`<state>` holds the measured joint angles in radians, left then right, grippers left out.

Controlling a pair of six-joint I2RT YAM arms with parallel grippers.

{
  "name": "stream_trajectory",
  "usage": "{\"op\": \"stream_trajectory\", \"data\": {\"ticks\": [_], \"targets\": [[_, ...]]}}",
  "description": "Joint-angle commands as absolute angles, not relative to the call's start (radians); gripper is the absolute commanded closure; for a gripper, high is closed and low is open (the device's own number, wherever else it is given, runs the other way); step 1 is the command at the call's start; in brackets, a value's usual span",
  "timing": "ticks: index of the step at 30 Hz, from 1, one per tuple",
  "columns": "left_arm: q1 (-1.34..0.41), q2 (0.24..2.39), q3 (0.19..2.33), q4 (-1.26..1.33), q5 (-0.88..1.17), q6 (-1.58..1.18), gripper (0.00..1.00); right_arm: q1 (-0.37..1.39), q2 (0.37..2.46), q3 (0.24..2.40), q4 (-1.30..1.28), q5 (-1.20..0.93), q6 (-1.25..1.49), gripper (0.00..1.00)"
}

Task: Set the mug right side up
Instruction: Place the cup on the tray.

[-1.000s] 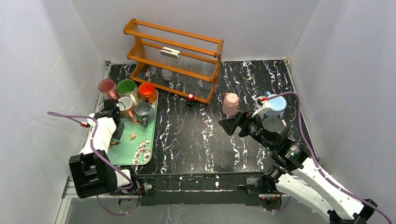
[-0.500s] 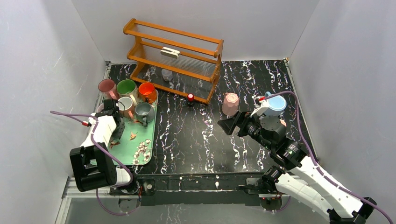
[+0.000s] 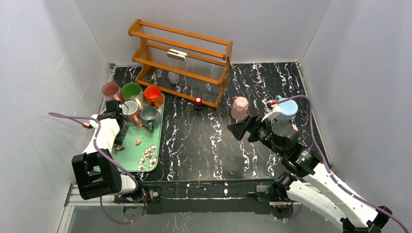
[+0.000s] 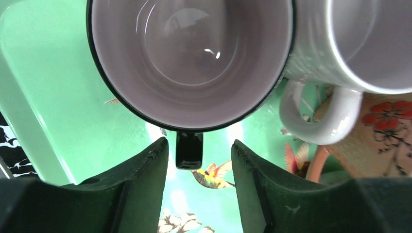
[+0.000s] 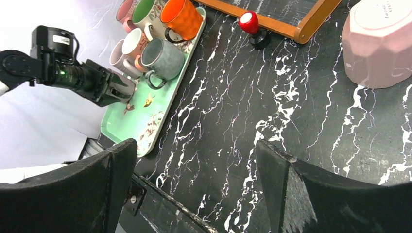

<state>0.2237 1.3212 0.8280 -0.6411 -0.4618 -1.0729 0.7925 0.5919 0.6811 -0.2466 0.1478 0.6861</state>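
Note:
A pink mug (image 3: pixel 239 108) stands upside down on the black marble table, its base facing up in the right wrist view (image 5: pixel 379 43). My right gripper (image 3: pixel 238 130) hovers just in front of it, open wide and empty (image 5: pixel 194 145). At the far left my left gripper (image 3: pixel 112 108) is over the green tray (image 3: pixel 131 158). Its jaws (image 4: pixel 199 145) are open on either side of the black handle (image 4: pixel 189 151) of an upright black-rimmed mug (image 4: pixel 192 58), without touching it. A white mug (image 4: pixel 359 43) stands right beside that one.
Pink (image 3: pixel 111 90), green (image 3: pixel 131 90), orange (image 3: pixel 152 93), white (image 3: pixel 130 108) and grey (image 3: pixel 148 115) mugs crowd the tray's far end. A wooden rack (image 3: pixel 180 60) stands at the back, with a red-topped knob (image 3: pixel 198 101) before it. An upright blue mug (image 3: pixel 286 109) is behind the right arm.
My left gripper has opened off the black mug handle and shifted slightly toward the back of the tray. The right arm has barely moved.

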Motion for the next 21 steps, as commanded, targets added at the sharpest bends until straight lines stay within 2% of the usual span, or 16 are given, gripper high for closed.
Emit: {"op": "stream_trajectory", "data": {"ticks": [1,12,17,21], "targets": [[0.230,1.261,0.894,-0.704,-0.507,-1.074,0.49,0.798,0.607,0.728,-0.249,0.172,0.700,0.01],[0.226,1.201,0.984,-0.723,-0.474,-1.010,0.13,0.798,0.733,0.806,-0.430,0.421,0.839,0.01],[0.207,1.193,1.003,-0.681,-0.410,-0.919,0.03,0.798,0.812,0.850,-0.532,0.569,0.949,0.01],[0.157,1.184,1.043,-0.655,-0.416,-0.820,0.02,0.796,0.905,0.924,-0.651,0.675,1.058,0.01]]}}
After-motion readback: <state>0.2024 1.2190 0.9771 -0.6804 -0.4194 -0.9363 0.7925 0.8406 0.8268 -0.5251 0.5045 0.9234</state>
